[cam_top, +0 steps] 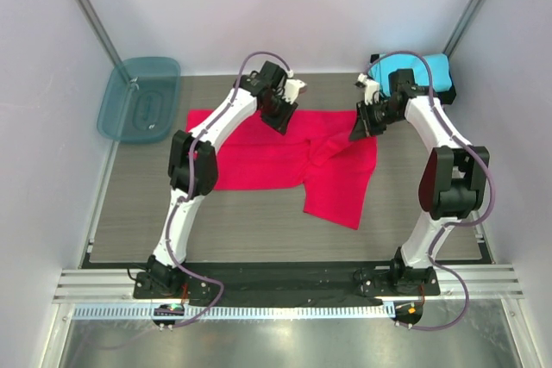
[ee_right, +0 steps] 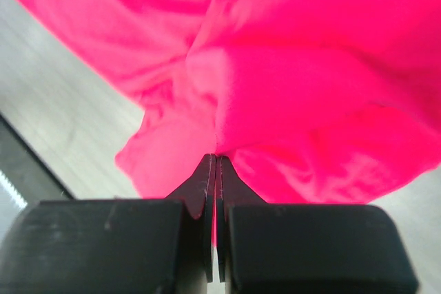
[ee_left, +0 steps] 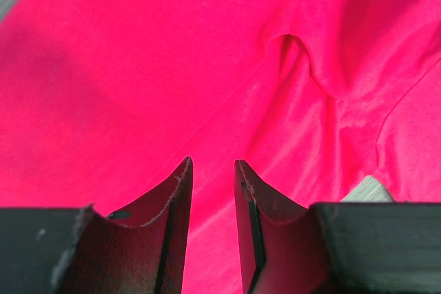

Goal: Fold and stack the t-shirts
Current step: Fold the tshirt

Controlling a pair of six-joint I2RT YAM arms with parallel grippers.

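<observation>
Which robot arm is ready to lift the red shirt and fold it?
Right, most likely. The right gripper is pinched shut on a bunch of the red t-shirt, ready to pull. The left gripper hangs open over the cloth, gripping nothing.

The white left arm (cam_top: 216, 131) reaches far, its left gripper (ee_left: 212, 163) slightly open. The white right arm (cam_top: 435, 127) bends left, its right gripper (ee_right: 216, 158) pinched on the bright red cloth t-shirt (ee_right: 310, 67).
</observation>
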